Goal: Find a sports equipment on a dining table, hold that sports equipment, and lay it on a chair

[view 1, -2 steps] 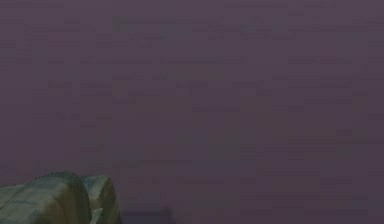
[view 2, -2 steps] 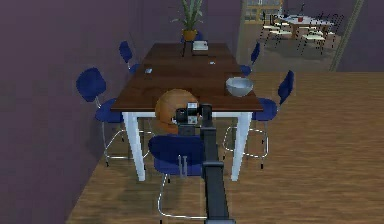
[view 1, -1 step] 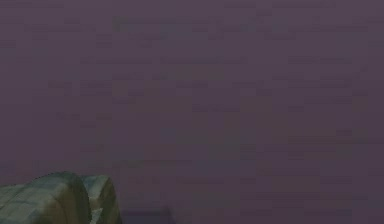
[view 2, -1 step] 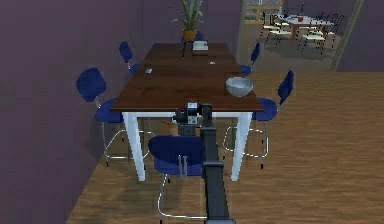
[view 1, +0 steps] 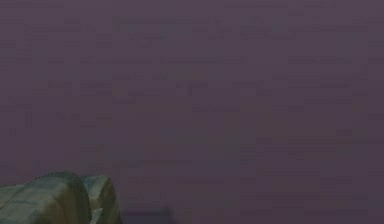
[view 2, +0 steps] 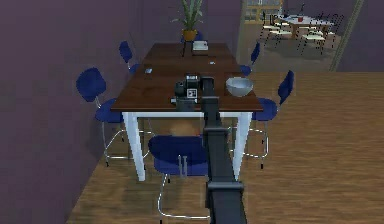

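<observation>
The arm point(view 2: 215, 140) rose from the arm side view's bottom edge and reached the near end of a long dark-brown dining table point(view 2: 160, 85) on white legs. At the arm's far end sat the two white squares point(view 2: 194, 84) and, just left of them, the gripper point(view 2: 183, 93), dark against the tabletop. Its far end could not be made out, so how the fingers stood, and whether they held anything, could not be told.

A pale bowl point(view 2: 239, 87) stood on the table near the gripper, toward the view's right. Farther up lay a small flat thing point(view 2: 148, 70) by the left edge and a white flat thing point(view 2: 201, 46) before a potted plant point(view 2: 189, 15) at the far end. Which of these (mere blobs) was the sports equipment could not be told.

A blue chair point(view 2: 180, 152) stood at the table's near end beside the arm, and more blue chairs lined both long sides. Through a doorway at the upper right showed another room point(view 2: 295, 25) with pale furniture.

In the forward view a purple wall point(view 1: 200, 90) stood close – with a grey-green lumpy thing point(view 1: 55, 200) at the bottom left.
</observation>
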